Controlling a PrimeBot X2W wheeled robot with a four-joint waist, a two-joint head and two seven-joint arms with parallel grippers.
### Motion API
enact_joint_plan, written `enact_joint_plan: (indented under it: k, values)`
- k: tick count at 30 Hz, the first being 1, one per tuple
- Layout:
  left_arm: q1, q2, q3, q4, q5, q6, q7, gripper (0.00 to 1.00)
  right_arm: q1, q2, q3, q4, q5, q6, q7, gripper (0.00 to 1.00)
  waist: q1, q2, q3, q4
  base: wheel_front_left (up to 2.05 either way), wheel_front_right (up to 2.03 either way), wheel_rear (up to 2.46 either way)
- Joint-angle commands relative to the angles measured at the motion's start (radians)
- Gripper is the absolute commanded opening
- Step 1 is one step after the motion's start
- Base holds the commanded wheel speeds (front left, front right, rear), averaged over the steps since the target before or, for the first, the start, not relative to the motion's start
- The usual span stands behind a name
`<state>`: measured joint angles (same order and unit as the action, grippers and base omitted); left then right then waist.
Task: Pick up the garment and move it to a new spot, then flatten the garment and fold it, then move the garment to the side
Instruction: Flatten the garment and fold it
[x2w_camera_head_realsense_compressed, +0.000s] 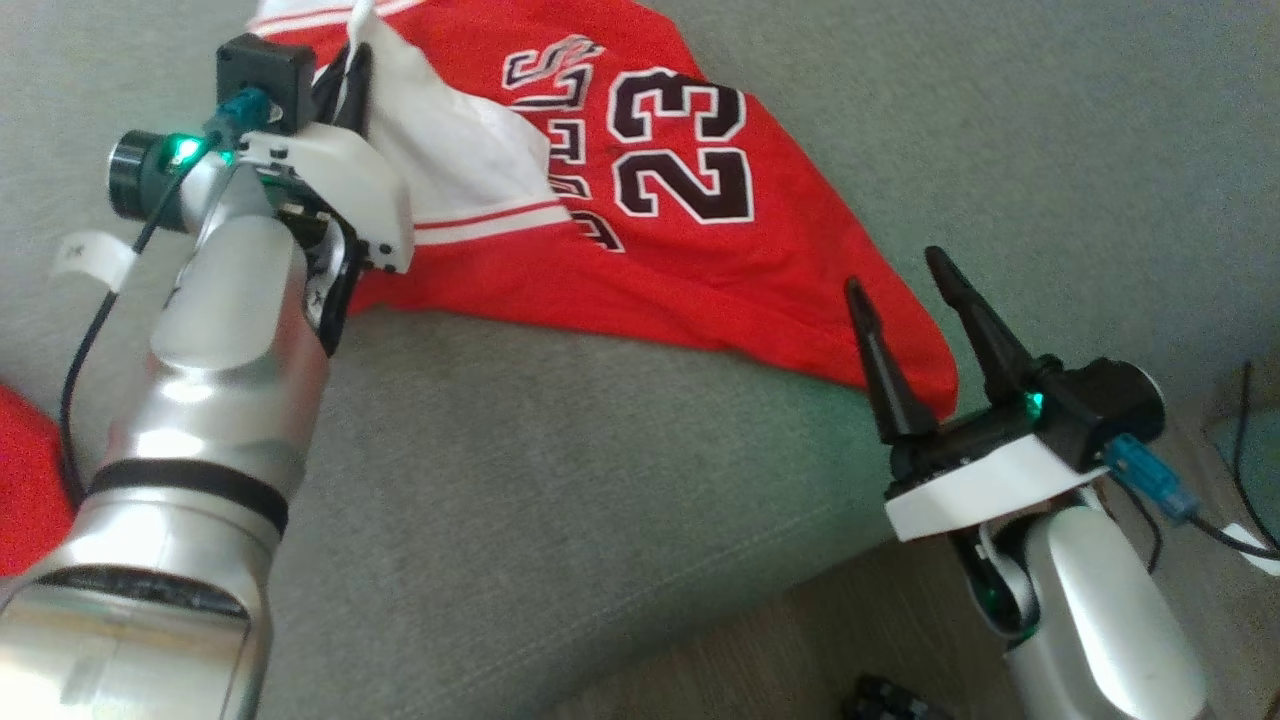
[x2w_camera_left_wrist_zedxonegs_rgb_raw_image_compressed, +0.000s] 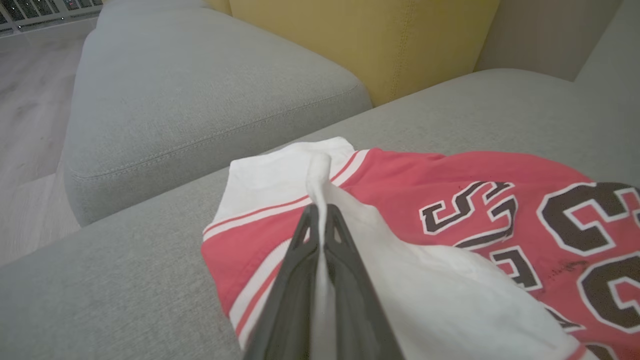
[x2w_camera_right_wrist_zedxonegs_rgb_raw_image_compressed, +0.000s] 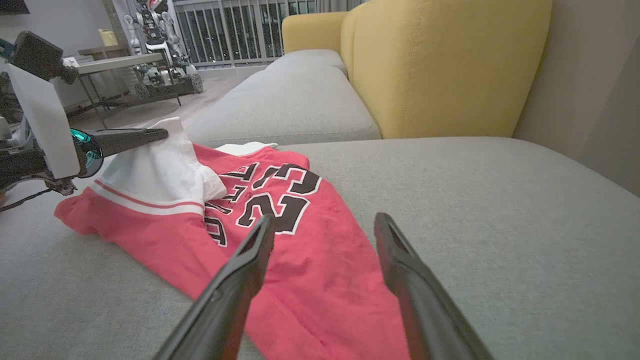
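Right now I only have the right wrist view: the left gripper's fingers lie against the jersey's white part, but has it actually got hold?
Observer: Yes. In the left wrist view the left gripper is shut, a ridge of white fabric from the jersey pinched between its fingers.
Operator: Where is my right gripper relative to the sofa's edge?
Observer: In the head view the right gripper stands open at the cushion's front edge, where the jersey's red corner ends.
Operator: Anything else nearby?
Observer: A red thing lies beside the left forearm; I cannot tell what it is.
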<state>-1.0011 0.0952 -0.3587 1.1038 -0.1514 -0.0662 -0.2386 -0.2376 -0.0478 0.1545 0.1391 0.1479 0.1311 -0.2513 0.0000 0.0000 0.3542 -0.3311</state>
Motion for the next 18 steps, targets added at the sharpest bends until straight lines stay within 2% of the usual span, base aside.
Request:
enact_joint_plan:
  k: [1,5,10,18]
  values:
    - [0.001,0.025,0.018,-0.048,-0.008,-0.006,-0.016,0.0,-0.006,-0.002,-0.002,-0.019,-0.011,0.0,-0.008,1.0,0.0,0.0,-0.044,0.045,0.0,0.0,0.0]
    - [0.066,0.024,-0.008,-0.099,0.0,-0.021,-0.022,0.0,-0.001,-0.002,-0.042,0.0,-0.033,0.0,0.002,1.0,0.0,0.0,-0.095,0.108,0.0,0.0,0.0]
    - [0.175,0.033,-0.05,-0.227,0.01,-0.042,-0.023,0.0,0.008,-0.002,-0.067,0.016,-0.042,0.0,0.024,1.0,0.0,0.0,-0.15,0.172,0.0,0.0,0.0]
    - [0.325,0.063,-0.128,-0.356,0.008,-0.059,-0.023,0.0,0.026,-0.002,-0.062,0.031,-0.038,0.0,0.045,1.0,0.0,0.0,-0.211,0.227,0.0,0.0,0.0]
